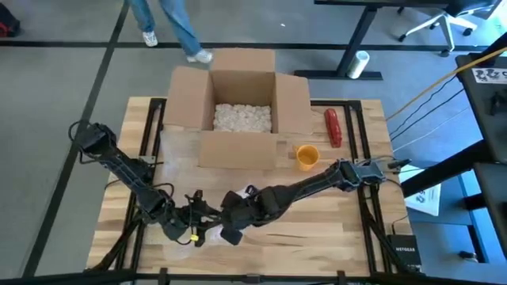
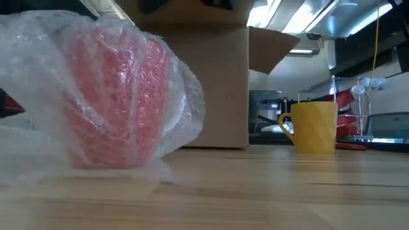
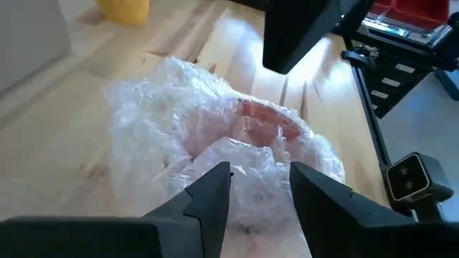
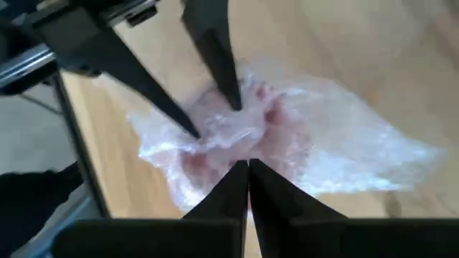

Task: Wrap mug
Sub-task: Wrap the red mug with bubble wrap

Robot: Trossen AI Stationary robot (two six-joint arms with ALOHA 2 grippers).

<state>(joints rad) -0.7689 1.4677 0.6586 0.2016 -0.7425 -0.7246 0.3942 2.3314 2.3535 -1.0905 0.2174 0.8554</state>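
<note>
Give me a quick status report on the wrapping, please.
Left gripper open at the bubble wrap. Right gripper shut over it. Red mug mostly wrapped. Nothing in the way.

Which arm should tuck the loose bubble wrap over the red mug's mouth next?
Probably the left. Its gripper is open right at the loose bubble wrap over the red mug, while the right gripper is shut above the wrap, not holding it.

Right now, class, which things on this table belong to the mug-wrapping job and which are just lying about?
In the job:
red mug
clear bubble wrap
left claw
right claw

Lying about:
yellow ceramic mug
open cardboard box of packing peanuts
red object beside the box
</note>
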